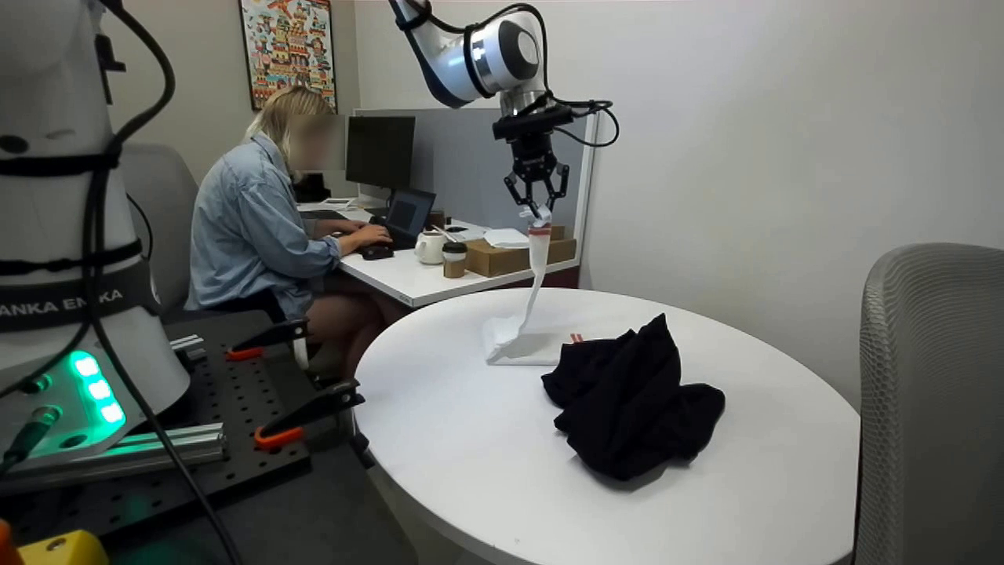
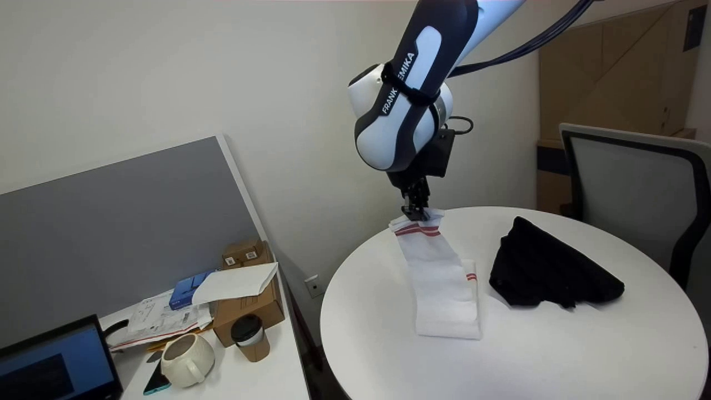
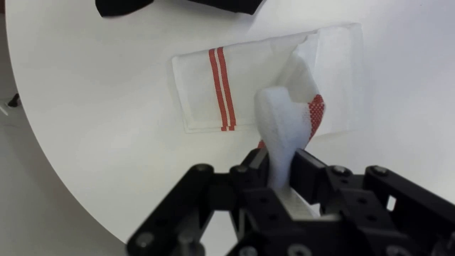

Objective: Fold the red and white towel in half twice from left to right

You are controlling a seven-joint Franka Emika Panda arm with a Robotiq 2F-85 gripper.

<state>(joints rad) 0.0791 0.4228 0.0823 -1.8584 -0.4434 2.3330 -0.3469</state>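
Note:
The white towel with red stripes lies partly on the round table, as a narrow folded strip. It also shows in an exterior view and the wrist view. My gripper is shut on one end of the towel and holds it up above the table. In an exterior view the gripper pinches the end just beyond a pair of red stripes. In the wrist view white cloth is bunched between the fingertips. The lifted part slants down to the flat part, where another pair of red stripes shows.
A crumpled black cloth lies beside the towel on the white table; it also shows in an exterior view and the wrist view. A chair stands at the table's edge. A person sits at the adjoining desk.

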